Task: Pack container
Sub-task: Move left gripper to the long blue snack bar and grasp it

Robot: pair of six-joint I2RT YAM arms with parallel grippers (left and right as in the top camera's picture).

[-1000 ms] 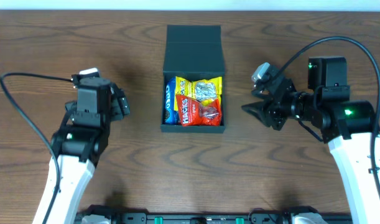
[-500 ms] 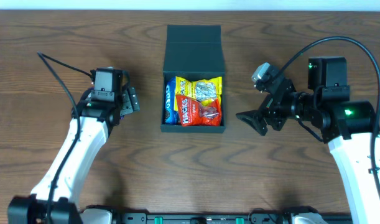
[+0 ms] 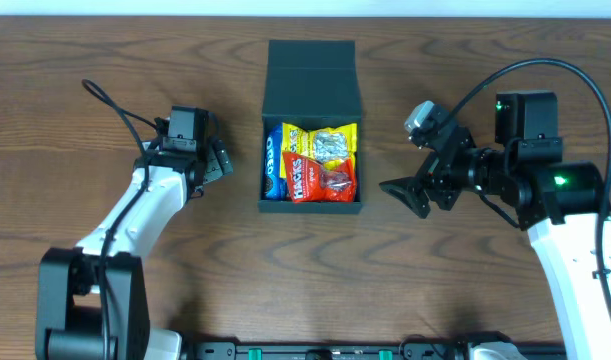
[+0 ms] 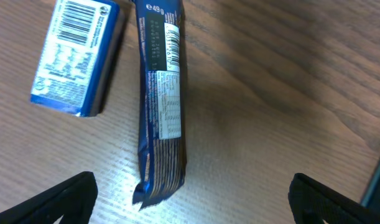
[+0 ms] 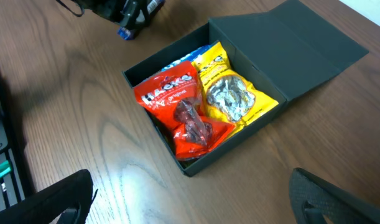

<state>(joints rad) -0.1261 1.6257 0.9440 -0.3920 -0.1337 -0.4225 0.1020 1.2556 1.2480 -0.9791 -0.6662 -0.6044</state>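
Note:
The container (image 3: 312,80), a dark green square box with its flap lid folded back, stands at the table's middle; it also shows in the right wrist view (image 5: 301,43). Inside lie a blue Oreo packet (image 3: 274,168), a red Hacks bag (image 3: 320,180) and a yellow packet (image 3: 330,143). My left gripper (image 3: 213,162) is open, just left of the box. In the left wrist view it (image 4: 190,208) hovers over a long dark blue bar (image 4: 160,99) and a small blue pack (image 4: 74,59) on the table. My right gripper (image 3: 413,165) is open and empty, right of the box (image 5: 196,211).
The wooden table (image 3: 465,280) stretches bare on the right side of the box. The table's front edge carries a black rail (image 3: 315,350). Cables arc above both arms.
My left arm has swung down and to the right, toward the box's left side. My right gripper opened a little wider a second ago and has held still since.

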